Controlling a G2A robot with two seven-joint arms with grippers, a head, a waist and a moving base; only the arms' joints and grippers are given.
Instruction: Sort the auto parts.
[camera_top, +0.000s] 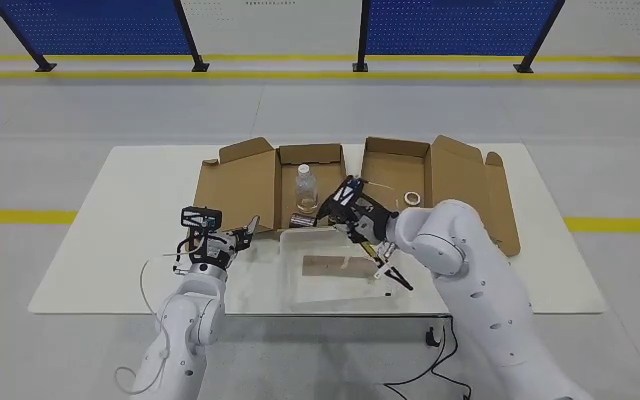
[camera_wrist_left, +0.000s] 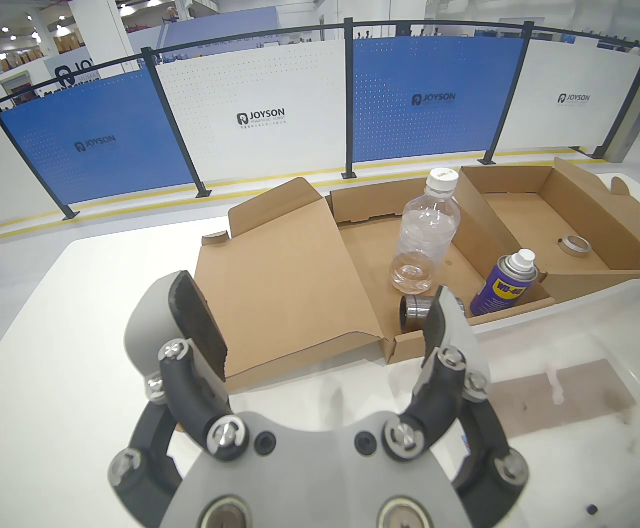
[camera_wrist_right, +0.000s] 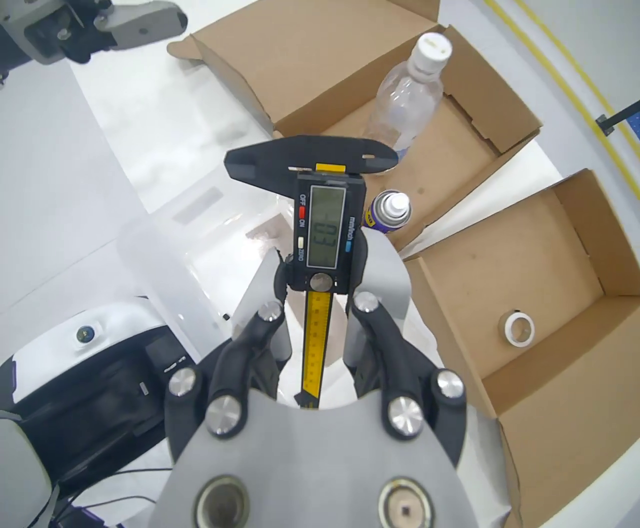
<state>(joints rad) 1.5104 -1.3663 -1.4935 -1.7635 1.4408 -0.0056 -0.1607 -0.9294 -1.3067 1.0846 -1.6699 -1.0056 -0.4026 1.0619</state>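
My right gripper (camera_wrist_right: 325, 265) is shut on a black digital caliper (camera_wrist_right: 327, 225) with a yellow scale, held above the edge between the clear bin and the left cardboard box (camera_top: 240, 180). In the top view the caliper (camera_top: 372, 238) slants over the bin. The left box holds a clear bottle (camera_wrist_left: 425, 240), a blue spray can (camera_wrist_left: 505, 285) and a metal sleeve (camera_wrist_left: 412, 312) lying on its side. A metal ring (camera_wrist_right: 518, 327) lies in the right box (camera_top: 400, 172). My left gripper (camera_wrist_left: 320, 325) hangs open and empty over the table, just short of the left box's flap.
A clear plastic bin (camera_top: 330, 265) sits at the table's front centre, with a brown label on its floor. Both boxes have their lids folded open outward. Bare white table (camera_top: 130, 220) stretches to the left of the left arm.
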